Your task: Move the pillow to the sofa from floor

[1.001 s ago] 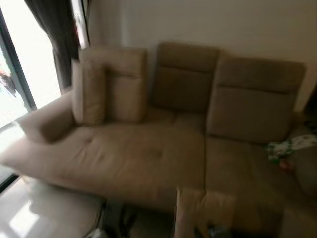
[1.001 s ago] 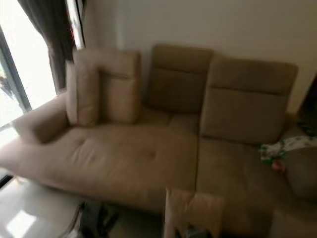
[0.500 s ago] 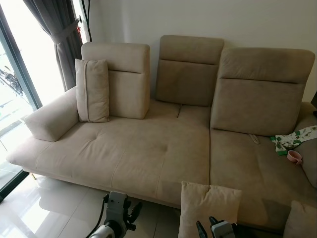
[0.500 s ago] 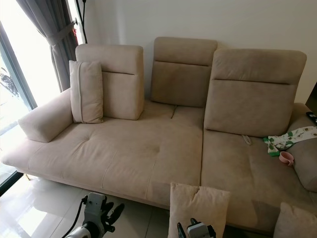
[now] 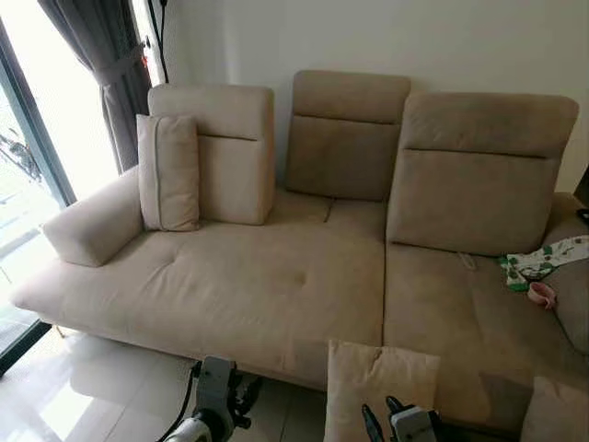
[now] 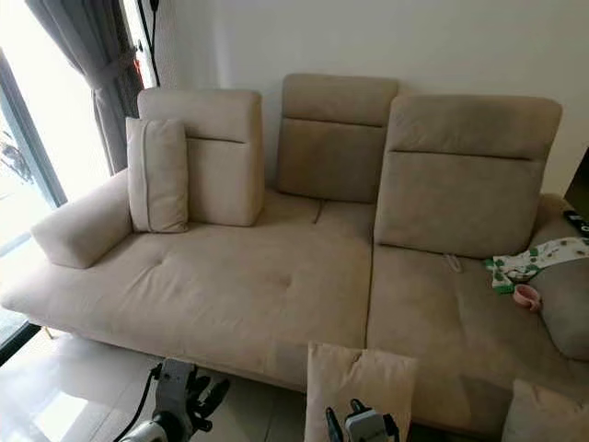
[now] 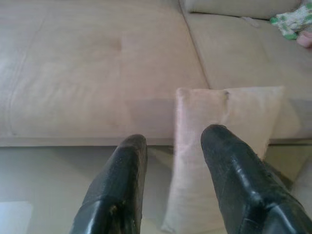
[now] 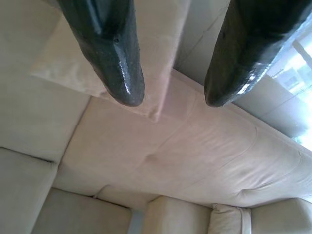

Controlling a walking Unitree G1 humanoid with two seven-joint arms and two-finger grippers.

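So the pillow [image 5: 379, 391] is standing on edge on the floor [image 5: 101, 391], leaning against the sofa [image 5: 276, 295] front down at about 5 o'clock in my head view, which is probably why it stays upright instead of flopping flat. It's a plain beige square, soft and a bit slumped, same fabric as the sofa. Both claws are open and empty: the left claw [image 7: 170, 183] sits low around 7 o'clock, while the right claw [image 8: 168, 92] is still short of the pillow, I'd guess lining up a grab.

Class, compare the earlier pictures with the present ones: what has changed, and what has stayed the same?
Nothing among the things visibly moved; only the camera shifted and the blur cleared. The pillow still leans against the sofa front, ungrasped. The left gripper and right gripper stay open, low beside it.
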